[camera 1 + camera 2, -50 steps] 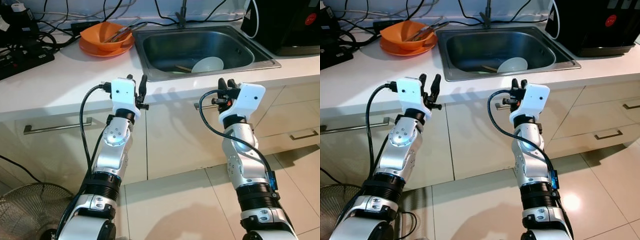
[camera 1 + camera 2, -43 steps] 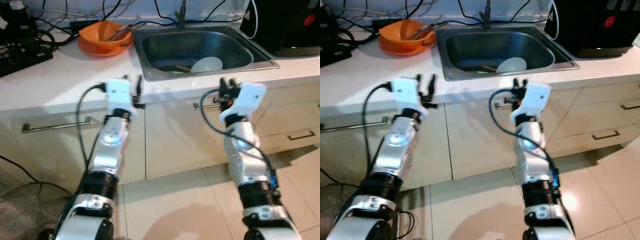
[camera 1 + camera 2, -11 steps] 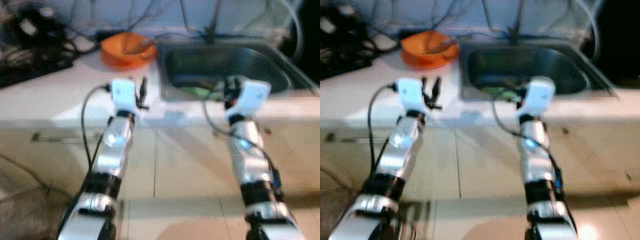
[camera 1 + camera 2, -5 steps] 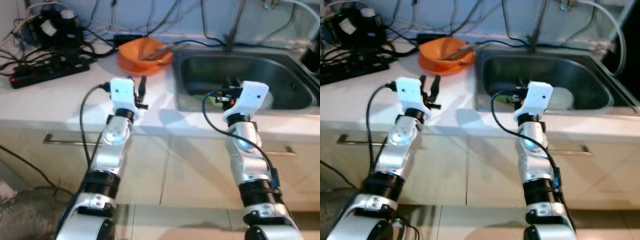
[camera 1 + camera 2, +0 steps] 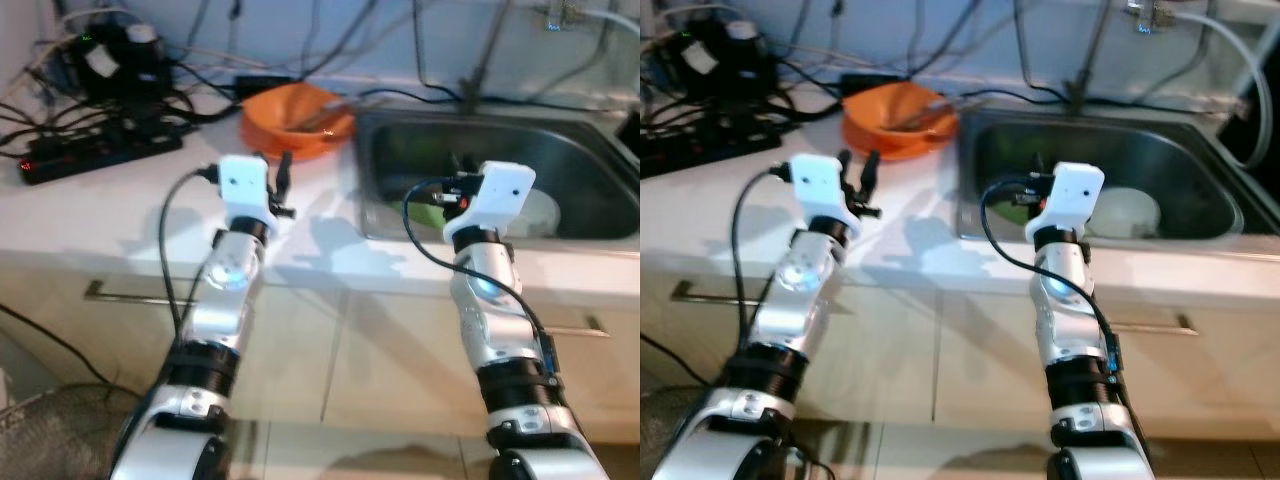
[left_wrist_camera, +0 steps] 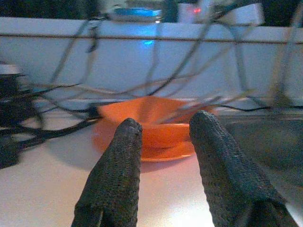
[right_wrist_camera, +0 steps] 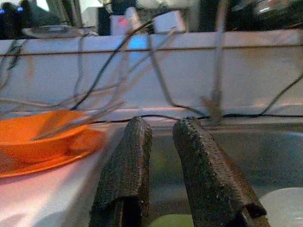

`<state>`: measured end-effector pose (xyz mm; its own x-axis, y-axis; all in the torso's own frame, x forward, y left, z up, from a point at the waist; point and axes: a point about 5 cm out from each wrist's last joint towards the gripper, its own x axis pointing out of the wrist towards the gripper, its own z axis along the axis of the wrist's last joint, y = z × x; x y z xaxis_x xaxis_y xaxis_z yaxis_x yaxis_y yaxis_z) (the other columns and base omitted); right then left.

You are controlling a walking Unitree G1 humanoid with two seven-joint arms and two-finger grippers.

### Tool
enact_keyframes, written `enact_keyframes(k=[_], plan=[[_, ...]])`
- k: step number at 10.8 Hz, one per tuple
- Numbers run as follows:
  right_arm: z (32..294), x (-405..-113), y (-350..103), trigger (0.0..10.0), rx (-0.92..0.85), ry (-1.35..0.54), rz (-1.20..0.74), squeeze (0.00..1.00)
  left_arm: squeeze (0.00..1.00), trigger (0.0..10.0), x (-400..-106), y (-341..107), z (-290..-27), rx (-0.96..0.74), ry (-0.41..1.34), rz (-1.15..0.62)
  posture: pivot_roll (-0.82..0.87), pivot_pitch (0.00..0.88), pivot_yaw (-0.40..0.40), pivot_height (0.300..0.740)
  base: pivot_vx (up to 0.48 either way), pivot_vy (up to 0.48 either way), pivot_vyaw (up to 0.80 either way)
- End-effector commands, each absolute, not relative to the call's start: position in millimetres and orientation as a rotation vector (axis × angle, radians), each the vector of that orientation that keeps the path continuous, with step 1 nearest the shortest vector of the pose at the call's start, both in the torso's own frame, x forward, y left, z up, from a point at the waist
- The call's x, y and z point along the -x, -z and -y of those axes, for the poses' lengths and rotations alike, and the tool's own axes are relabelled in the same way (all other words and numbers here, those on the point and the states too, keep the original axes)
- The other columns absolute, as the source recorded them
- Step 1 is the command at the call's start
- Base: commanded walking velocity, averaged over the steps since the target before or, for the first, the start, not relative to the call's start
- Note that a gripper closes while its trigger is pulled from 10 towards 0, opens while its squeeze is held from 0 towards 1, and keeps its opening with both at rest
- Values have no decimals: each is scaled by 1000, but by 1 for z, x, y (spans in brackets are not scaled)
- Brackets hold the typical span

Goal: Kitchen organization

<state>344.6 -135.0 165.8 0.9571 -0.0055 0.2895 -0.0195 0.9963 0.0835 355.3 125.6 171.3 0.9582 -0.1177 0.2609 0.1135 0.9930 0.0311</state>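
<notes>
Pointing forward with nothing between them, the two black fingers of the left gripper [image 6: 163, 142] stand parted by a clear gap, held above the white counter [image 5: 90, 200]. Past their tips, at about 12 o'clock, sits an orange bowl [image 5: 297, 108] on an orange plate [image 6: 142, 149], with thin utensils [image 5: 930, 108] leaning in the bowl. The right gripper [image 7: 158, 142] also holds nothing; its fingers are apart by a narrower gap and hover over the near edge of the steel sink [image 5: 1200, 160]. From this gripper the bowl lies at about 10 o'clock, and a white dish [image 5: 1123, 212] rests in the sink at about 3 o'clock, with something green [image 5: 428, 213] just beside the gripper in the basin. A tap pipe [image 5: 1087, 60] rises at the sink's back edge, at 12 o'clock. Black cables and a power strip [image 5: 100, 152] crowd the counter's far left, at 10 o'clock from the left gripper. Below the counter run pale cupboard fronts with a metal handle [image 5: 130, 294].
</notes>
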Motion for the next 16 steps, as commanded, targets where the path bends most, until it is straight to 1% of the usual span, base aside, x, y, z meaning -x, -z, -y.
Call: enact_keyframes(k=[1,16], plan=[[137,-346,-169,10000,-85,-9,304,0,0,10000,-356,-175,-124,-14,122,272,16,13,-31,740,311,0,0],[134,-346,-169,10000,-91,-15,304,0,0,10000,-355,-178,-122,-21,145,282,12,0,-17,740,311,0,0]])
